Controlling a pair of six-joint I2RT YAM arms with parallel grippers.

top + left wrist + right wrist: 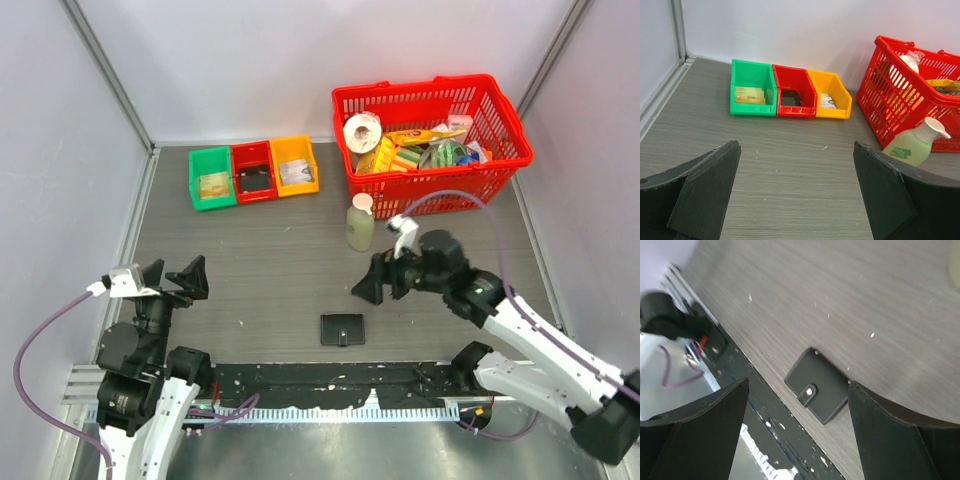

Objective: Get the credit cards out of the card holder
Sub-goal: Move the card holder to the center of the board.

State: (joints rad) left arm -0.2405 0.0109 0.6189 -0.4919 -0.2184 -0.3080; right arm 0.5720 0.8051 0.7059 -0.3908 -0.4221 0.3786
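The card holder (342, 329) is lying flat and shut on the grey, wood-grained surface (260, 250). It is sitting close to the near edge, just beyond the black strip (330, 378) there. It is showing as a thin, matte black rectangle with rounded corners, and a short strap is ending in a small pale snap (809, 390). No credit cards are showing; any are presumably sitting hidden inside.

The holder is probably going to handle as light and semi-stiff, sliding on the smooth board rather than lifting if nudged from one side. Pinching it across the two edges the strap is not crossing is looking the safer hold, leaving the snap free for the other arm.

The right fingers (705, 430) are hovering spread wide above it, gripping nothing. The left fingers (705, 195) are likewise standing wide open, well apart from it.
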